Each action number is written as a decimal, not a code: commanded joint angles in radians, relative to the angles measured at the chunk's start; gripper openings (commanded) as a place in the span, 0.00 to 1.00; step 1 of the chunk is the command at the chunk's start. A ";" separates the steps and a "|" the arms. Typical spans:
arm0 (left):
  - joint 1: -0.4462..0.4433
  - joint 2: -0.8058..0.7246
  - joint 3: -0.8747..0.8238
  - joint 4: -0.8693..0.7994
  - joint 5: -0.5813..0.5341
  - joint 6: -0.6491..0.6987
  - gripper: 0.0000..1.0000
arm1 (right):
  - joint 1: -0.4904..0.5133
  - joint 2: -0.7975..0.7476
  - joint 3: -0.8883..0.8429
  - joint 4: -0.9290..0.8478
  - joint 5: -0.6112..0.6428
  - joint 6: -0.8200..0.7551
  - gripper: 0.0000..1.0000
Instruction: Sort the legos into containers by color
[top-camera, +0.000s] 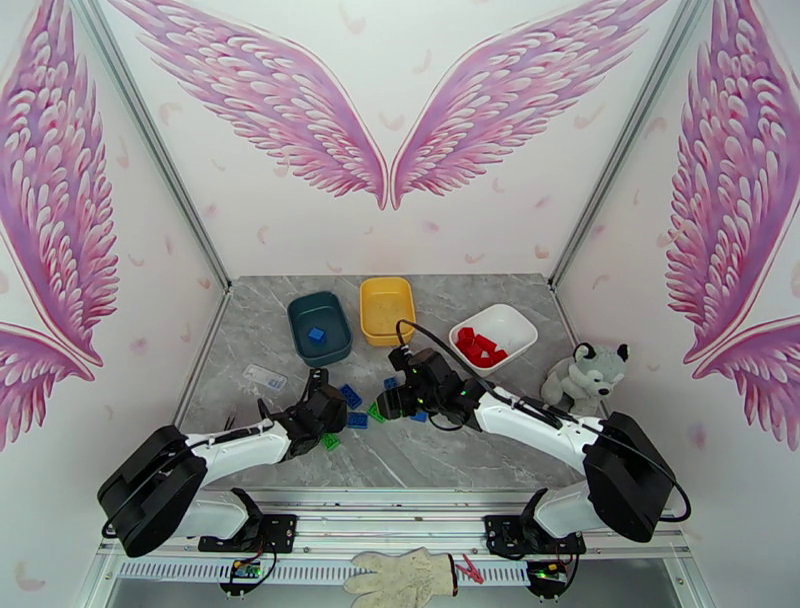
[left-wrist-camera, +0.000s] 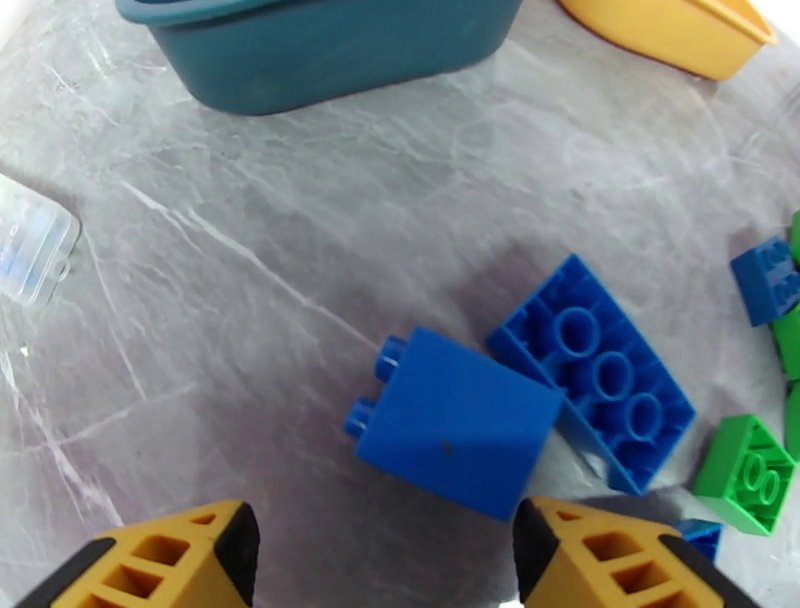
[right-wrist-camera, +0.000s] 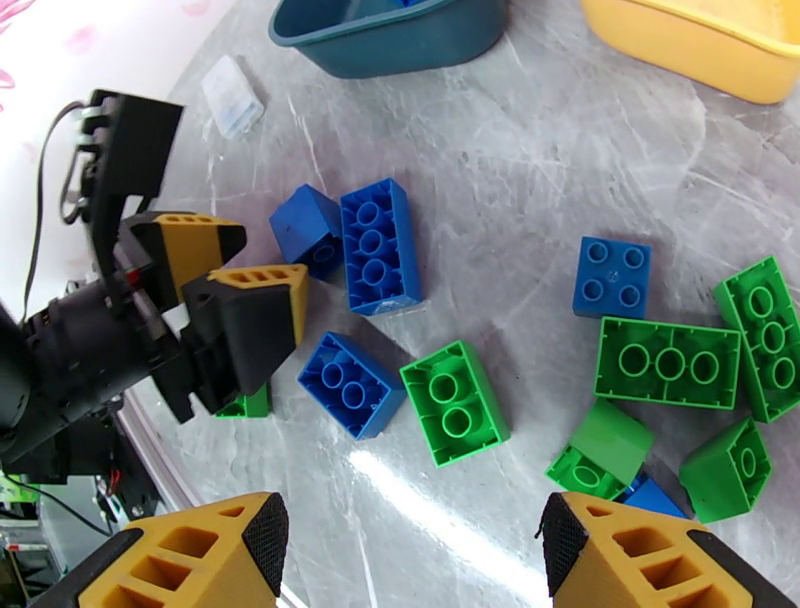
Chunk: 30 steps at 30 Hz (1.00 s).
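**Counter** (top-camera: 450, 460): a grey marbled surface. It carries three containers along the far side and a loose scatter of legos in the middle, between the two arms.

**Containers**
- The white tub (top-camera: 512, 322), far right, holds a cluster of red bricks (top-camera: 481, 347). No red lies loose on the counter, so the red lot is judged complete.
- The teal tub (top-camera: 330, 312), far left, holds a single blue brick (top-camera: 317, 336). The blue lot is judged barely begun.
- The yellow tub (top-camera: 387, 310), between the other two, is empty. By elimination it is judged to be the green container, and that lot is not started.

**End effectors**
- The left end effector (left-wrist-camera: 385, 560) has its jaws parted wide and holds nothing. It sits low over the counter. A tipped blue brick (left-wrist-camera: 455, 425) lies on its side just ahead of the gap, clear of both fingers.
- The right end effector (right-wrist-camera: 410, 550) also has its jaws parted and holds nothing. It hangs above the mixed green and blue scatter.

**Legos outstanding**, counted from the right wrist view:
- About five are blue. These include a long blue brick (right-wrist-camera: 375, 245), hollow side up and just beside the tipped one, and a square blue brick (right-wrist-camera: 612, 277) near the greens.
- About six are green. These include a long green brick (right-wrist-camera: 668, 362) and a small green brick (right-wrist-camera: 245, 405) partly hidden under the left end effector.

The tipped blue brick is judged the likeliest next pick for the left side.
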<state>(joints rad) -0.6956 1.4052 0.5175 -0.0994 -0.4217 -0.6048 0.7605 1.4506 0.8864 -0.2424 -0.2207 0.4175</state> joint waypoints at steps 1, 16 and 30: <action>0.021 0.030 0.046 0.006 0.023 0.038 0.71 | 0.010 -0.002 0.028 -0.008 -0.012 0.000 0.73; 0.106 0.164 0.133 0.057 0.089 0.085 0.62 | 0.010 -0.002 0.028 -0.009 -0.010 0.001 0.73; 0.104 0.114 0.126 0.068 0.112 0.089 0.41 | 0.011 -0.003 0.028 -0.012 -0.005 0.000 0.71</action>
<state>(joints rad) -0.5892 1.5784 0.6350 -0.0311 -0.3244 -0.5198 0.7624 1.4506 0.8864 -0.2428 -0.2211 0.4175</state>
